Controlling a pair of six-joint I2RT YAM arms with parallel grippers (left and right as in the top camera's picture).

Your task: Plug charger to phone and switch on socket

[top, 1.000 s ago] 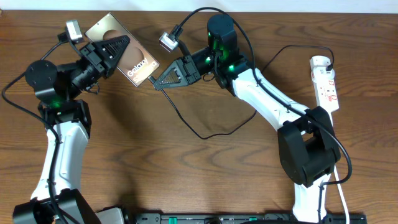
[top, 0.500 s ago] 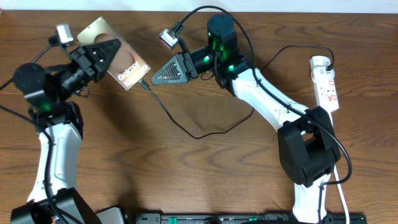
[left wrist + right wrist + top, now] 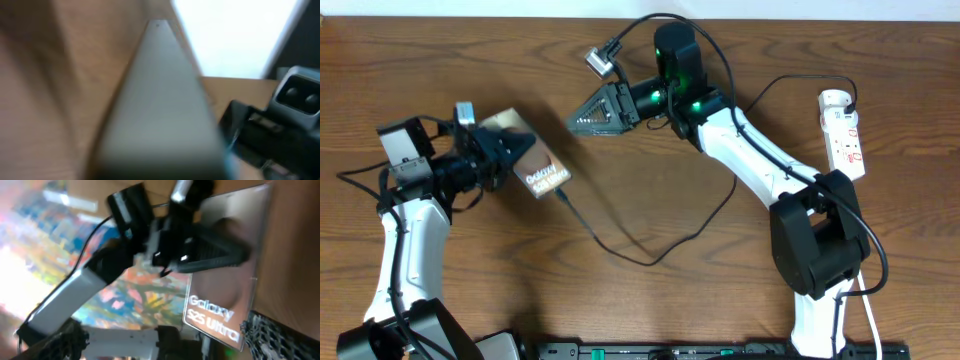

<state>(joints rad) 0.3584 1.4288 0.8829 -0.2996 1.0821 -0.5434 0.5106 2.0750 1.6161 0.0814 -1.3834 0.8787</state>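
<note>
Gripping the phone (image 3: 542, 172) with the left claw (image 3: 515, 156), clamped shut across one short end, over toward the left edge of the worktop (image 3: 620, 320). Holding it tilted, lettering up, free end aimed at the middle, probably to keep the port end steady and in reach. Not touching the wood but hanging well over it.

Meeting that free end with the charger (image 3: 650, 258): connector tip right at the phone's lower corner, seemingly seated, though too small to swear to. Trailing from there in a slack loop across the middle toward the front edge, then climbing right and back to the socket (image 3: 845, 130), laid along the right edge with its rounded end toward the back right corner. Plenty of slack, so no tug on the phone.

Moving near the middle of the back edge, the right claw (image 3: 583, 114): spread wide, carrying nothing, pointed at the phone from close by but apart from it. Calling the plugging likely done on that evidence; leaving the socket's switch to flip, surely a job for the right arm. Switch position too tiny to read.

Dark wood-grain worktop, matte. Beyond the back edge, only a pale strip. From the wrist cameras, mostly blur: a bright white patch, smeared colours.
</note>
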